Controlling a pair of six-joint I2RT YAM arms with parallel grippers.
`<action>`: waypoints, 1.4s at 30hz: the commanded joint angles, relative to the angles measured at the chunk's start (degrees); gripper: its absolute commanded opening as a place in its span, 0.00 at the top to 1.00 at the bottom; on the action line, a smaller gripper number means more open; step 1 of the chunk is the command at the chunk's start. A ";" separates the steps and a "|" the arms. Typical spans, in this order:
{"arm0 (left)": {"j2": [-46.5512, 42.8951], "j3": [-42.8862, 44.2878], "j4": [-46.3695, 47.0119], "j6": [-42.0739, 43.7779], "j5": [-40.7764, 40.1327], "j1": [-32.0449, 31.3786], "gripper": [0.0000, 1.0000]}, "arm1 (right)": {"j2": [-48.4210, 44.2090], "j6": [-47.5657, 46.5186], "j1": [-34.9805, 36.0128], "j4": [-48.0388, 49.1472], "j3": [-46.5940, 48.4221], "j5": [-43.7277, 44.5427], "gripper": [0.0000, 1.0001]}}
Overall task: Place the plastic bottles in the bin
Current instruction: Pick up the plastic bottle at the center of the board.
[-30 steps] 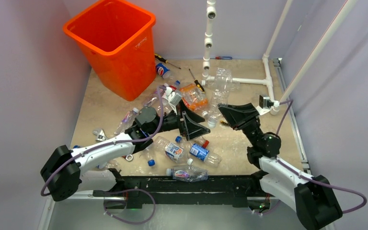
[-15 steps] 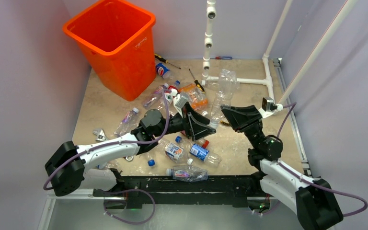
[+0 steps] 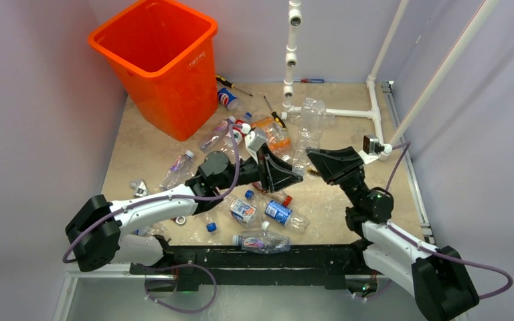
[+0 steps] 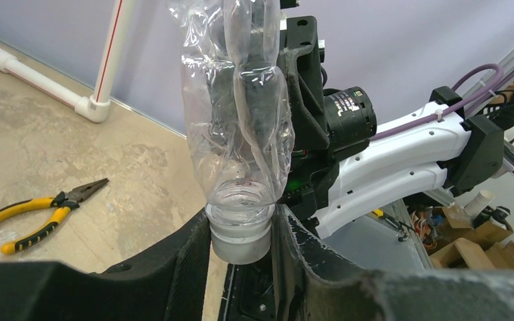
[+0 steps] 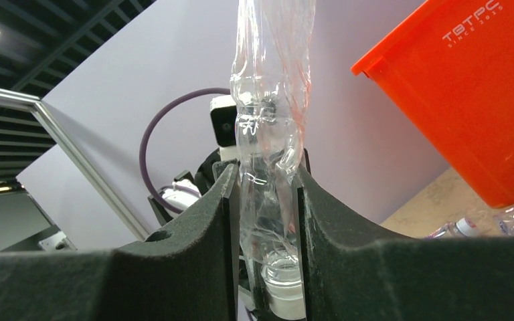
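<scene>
One crumpled clear plastic bottle (image 4: 241,127) with a white cap (image 4: 241,242) hangs in the air between both arms, mid-table in the top view (image 3: 304,150). My left gripper (image 4: 241,234) is shut on its cap end. My right gripper (image 5: 266,200) is shut on its squashed body (image 5: 271,134), just above the cap. In the top view the left gripper (image 3: 293,175) and right gripper (image 3: 316,159) meet tip to tip. The orange bin (image 3: 174,100) stands at the back left, also at the right edge of the right wrist view (image 5: 475,100). Several more bottles lie scattered (image 3: 244,212) (image 3: 268,132).
A white pipe frame (image 3: 375,114) stands at the back right. Yellow-handled pliers (image 4: 33,214) lie on the table to the left of the held bottle in the left wrist view. Screwdrivers (image 3: 231,83) lie near the bin and a wrench (image 3: 137,187) sits at the left.
My left gripper has swung right to the bottle that the right gripper holds up, and its fingers have closed on the cap. The right gripper has kept its hold.
</scene>
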 commanded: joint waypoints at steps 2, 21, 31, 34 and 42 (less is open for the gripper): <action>-0.01 3.00 1.94 2.81 2.04 -0.51 0.87 | -0.41 -0.84 0.38 5.37 0.62 -1.70 1.00; -16.11 15.90 -40.81 48.22 -25.92 -0.46 1.00 | -24.99 -37.50 0.30 -73.74 27.01 -6.11 0.01; -17.51 2.89 -45.16 107.77 -48.26 -2.72 1.00 | -24.99 -51.41 0.30 -98.39 47.72 4.00 0.01; -19.77 -2.55 -35.84 122.03 -48.11 -2.72 1.00 | -18.77 -52.59 0.31 -106.23 55.24 6.44 0.01; -18.32 -2.74 -22.60 136.09 -46.50 -7.05 1.00 | -4.36 -54.98 0.31 -112.79 59.78 -1.54 0.01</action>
